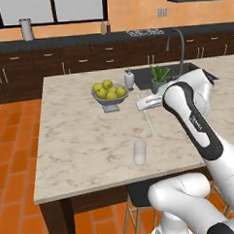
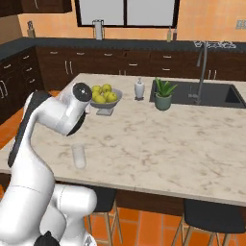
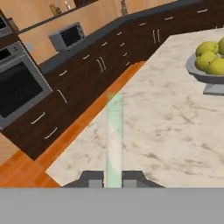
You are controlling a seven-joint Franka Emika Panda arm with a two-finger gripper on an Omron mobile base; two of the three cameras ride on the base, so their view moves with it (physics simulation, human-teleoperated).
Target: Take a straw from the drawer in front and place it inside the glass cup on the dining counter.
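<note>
My gripper [image 1: 141, 104] hangs over the dining counter [image 1: 81, 140], shut on the straw [image 1: 148, 118], a thin pale stick that slants down toward the near edge. In the hand view the straw [image 3: 114, 135] runs up from between the two dark fingertips [image 3: 91, 179] of the gripper [image 3: 113, 180], over the marble counter [image 3: 170, 131]. The glass cup [image 1: 139, 152] stands upright near the counter's front edge, below and just in front of the straw's lower end, apart from it. It also shows as a clear tumbler, the glass cup [image 2: 78, 156], beside my arm. I cannot pick out the drawer among the dark cabinet fronts.
A grey bowl of yellow-green apples [image 1: 109, 94] stands behind the gripper, with a white soap bottle [image 1: 129, 79] and a potted plant [image 1: 160, 77] beyond. The black sink [image 2: 216, 95] and its faucet [image 2: 202, 67] lie to the right. Stools [image 2: 211, 216] stand under the counter's near edge.
</note>
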